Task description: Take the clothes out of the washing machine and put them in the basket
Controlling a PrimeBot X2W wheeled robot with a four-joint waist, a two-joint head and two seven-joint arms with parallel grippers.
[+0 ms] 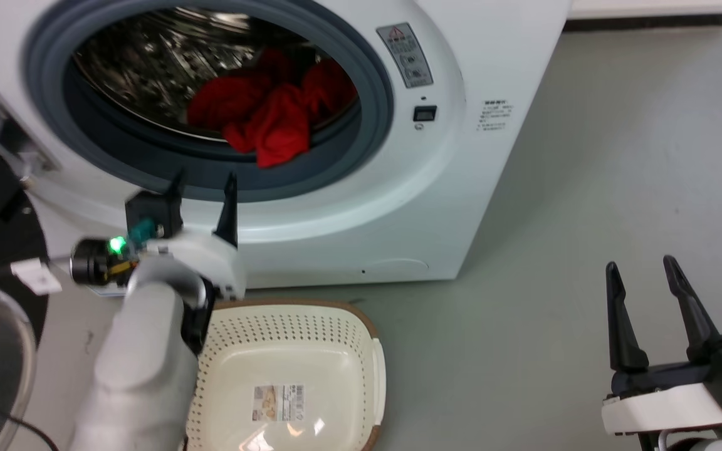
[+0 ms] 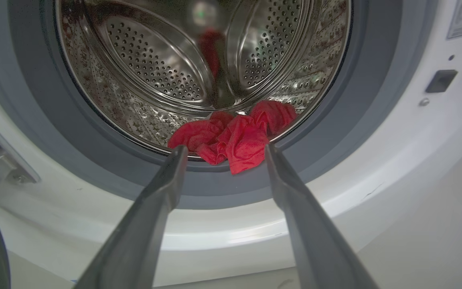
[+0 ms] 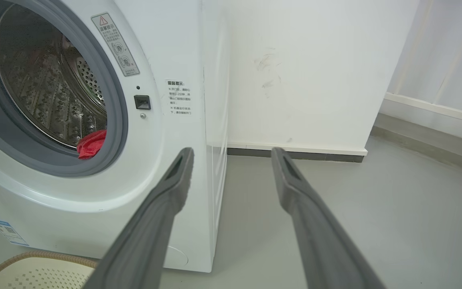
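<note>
Grey floor (image 1: 586, 188) | red cloth (image 1: 267, 119) is heaped at washer (image 1: 398, 207) drum's lip, upper centre, one fold overhanging | left gripper (image 1: 204, 177) is held open below it; right gripper (image 1: 640, 263) open, lower right | cloth judged soft, light: overhanging fold to be pinched.

Upper left of the head view, the washing machine (image 1: 348, 207) is white, its ring (image 1: 376, 94) grey, its drum (image 1: 148, 62) silvery and dotted with holes; the clothes (image 1: 271, 119) are red; the basket (image 1: 286, 332), bottom centre, is cream, hole-dotted, brown-rimmed; the floor (image 1: 618, 156) pale grey.
</note>
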